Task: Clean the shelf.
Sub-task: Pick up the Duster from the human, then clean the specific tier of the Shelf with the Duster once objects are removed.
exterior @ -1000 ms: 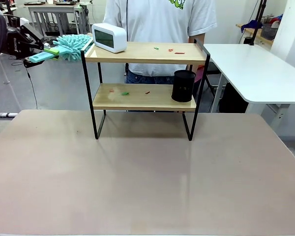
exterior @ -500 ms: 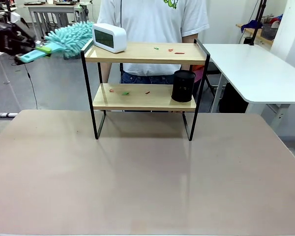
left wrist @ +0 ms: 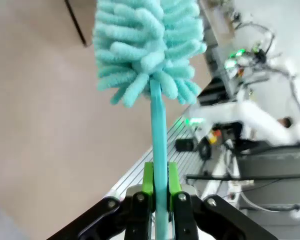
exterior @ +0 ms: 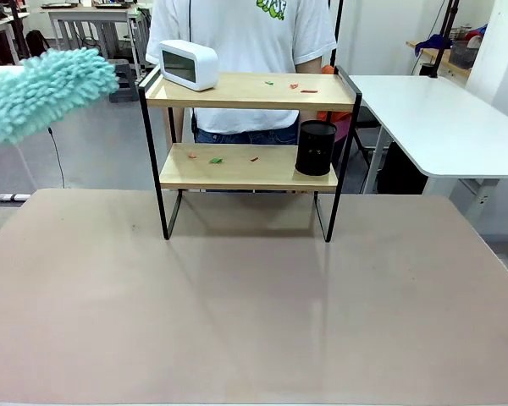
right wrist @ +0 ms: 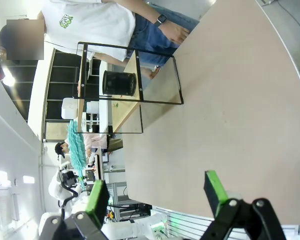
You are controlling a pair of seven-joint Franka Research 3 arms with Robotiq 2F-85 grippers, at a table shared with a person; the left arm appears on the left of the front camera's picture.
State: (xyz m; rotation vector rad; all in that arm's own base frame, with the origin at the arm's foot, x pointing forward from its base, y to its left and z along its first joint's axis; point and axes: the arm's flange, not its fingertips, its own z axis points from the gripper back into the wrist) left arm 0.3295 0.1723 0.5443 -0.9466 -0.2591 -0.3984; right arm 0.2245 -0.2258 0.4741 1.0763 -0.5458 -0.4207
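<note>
The shelf (exterior: 250, 90) stands at the table's far middle, two wooden boards in a black frame. Small red and green scraps (exterior: 215, 160) lie on both boards. A white clock (exterior: 189, 64) sits on the top board's left end, and a black cup (exterior: 316, 147) stands at the right of the lower board. My left gripper (left wrist: 160, 176) is shut on the teal handle of a fluffy duster (left wrist: 145, 45). The duster (exterior: 42, 89) hangs in the air left of the shelf, apart from it. My right gripper (right wrist: 156, 192) is open above the table, far from the shelf (right wrist: 130, 80).
A person in a white T-shirt (exterior: 237, 34) stands right behind the shelf, one hand (right wrist: 172, 32) low near its end. A second white table (exterior: 440, 118) stands at the right. The brown tabletop (exterior: 254, 304) stretches in front of the shelf.
The duster has swung to the left, away from the shelf's top corner and closer to the camera. The left gripper has left the front view. The person has shifted left.
</note>
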